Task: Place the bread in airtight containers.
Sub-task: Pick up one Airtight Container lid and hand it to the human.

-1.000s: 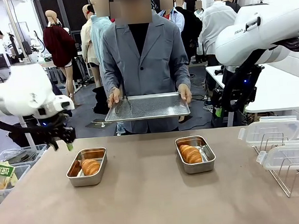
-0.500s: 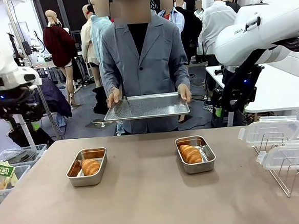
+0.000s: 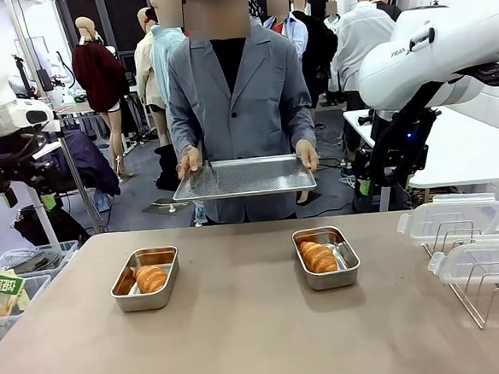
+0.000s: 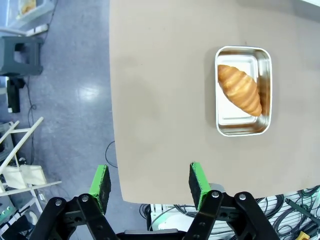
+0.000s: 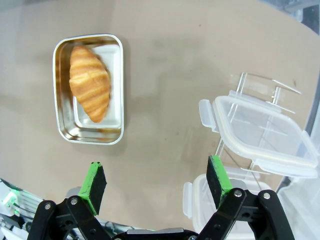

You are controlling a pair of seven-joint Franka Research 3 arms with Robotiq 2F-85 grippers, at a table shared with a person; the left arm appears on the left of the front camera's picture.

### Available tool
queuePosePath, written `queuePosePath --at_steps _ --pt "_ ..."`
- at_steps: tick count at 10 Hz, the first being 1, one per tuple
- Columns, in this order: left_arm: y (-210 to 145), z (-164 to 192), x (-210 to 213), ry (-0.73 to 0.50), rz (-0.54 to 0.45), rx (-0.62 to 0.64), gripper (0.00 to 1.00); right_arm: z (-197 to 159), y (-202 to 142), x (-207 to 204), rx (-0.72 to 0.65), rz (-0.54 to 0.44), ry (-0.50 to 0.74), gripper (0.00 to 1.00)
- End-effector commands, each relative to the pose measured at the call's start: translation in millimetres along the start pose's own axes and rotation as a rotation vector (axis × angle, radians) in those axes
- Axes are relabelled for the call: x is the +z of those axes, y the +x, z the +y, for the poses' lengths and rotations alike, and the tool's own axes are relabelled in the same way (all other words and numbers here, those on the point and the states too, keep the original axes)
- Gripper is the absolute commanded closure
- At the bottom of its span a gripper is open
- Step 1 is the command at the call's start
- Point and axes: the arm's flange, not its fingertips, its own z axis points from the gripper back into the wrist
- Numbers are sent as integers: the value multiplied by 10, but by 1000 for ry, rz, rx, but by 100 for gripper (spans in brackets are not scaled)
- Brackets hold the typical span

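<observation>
- Hanging high over the brown table (image 3: 243, 341), the right hand (image 5: 155, 167) points straight down, its green pads (image 5: 95, 182) spread wide with nothing between them.
- Ahead of it, off toward one pad, lies a small rectangular stainless-steel pan (image 5: 90, 139) holding a golden-brown ridged croissant (image 5: 90, 90). The roll's long axis runs the way the fingers point, square to the line between the pads.
- Ahead toward the other pad, close by, a clear plastic snap-on lid (image 5: 257, 135) leans on a wire rack (image 3: 488, 294), its long side slantwise to the pads.
- The left hand (image 4: 148, 170) is open and empty too, aimed down at the table's edge with one pad over the grey floor (image 4: 60, 100).
- A second steel pan (image 4: 240, 131) with the second croissant (image 4: 240, 90) lies well ahead of the left hand and out beyond one pad; that roll sits diagonally in it.
- Both rolls look housed and both pans are uncovered, so the lids seem the next job. The right hand is clearly nearer to them and would likely need a wrist turn to square up with a lid's edge.
- Beyond the table a person holds a flat perforated metal tray (image 3: 244, 177).
</observation>
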Motion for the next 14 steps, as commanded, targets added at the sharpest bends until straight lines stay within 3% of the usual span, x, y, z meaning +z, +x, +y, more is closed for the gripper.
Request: queuePosePath --at_steps 1,14 --pt "10 -27 -39 12 -7 16 19 11 -6 -12 -8 1 18 0" --pt "10 -27 -39 12 -7 16 19 11 -6 -12 -8 1 18 0"
